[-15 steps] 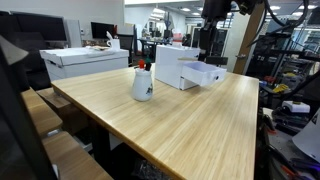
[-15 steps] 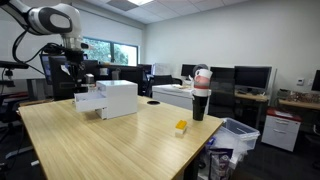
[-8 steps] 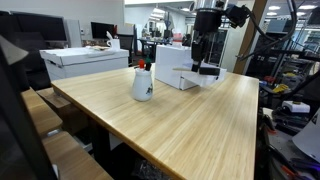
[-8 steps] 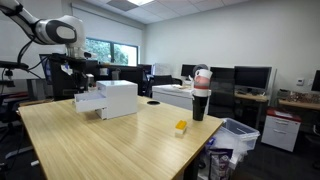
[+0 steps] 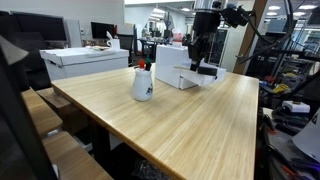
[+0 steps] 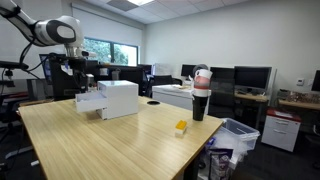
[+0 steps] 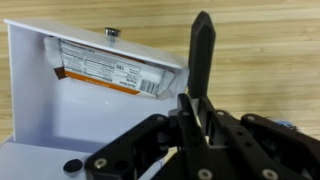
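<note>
My gripper (image 7: 201,30) hangs low over the open white tray (image 7: 60,110) that sticks out of a white box (image 5: 172,65) at the table's far end. Its fingers are nearly closed, most likely on the thin edge of the tray. In the wrist view a flat packet with an orange printed label (image 7: 105,68) lies in the tray along its far wall, to the left of my fingertips. In both exterior views the gripper (image 5: 197,62) (image 6: 85,80) sits just above the tray (image 5: 207,74) (image 6: 90,101).
A white jug with something red in it stands mid-table. A dark cup with red and white contents (image 6: 200,96) and a small yellow object (image 6: 181,127) are near the table's other end. Another white box (image 5: 80,62), desks, monitors and chairs surround the wooden table (image 5: 190,120).
The arm has come down from higher up to just over the tray. It has hardly moved in the last half second.
</note>
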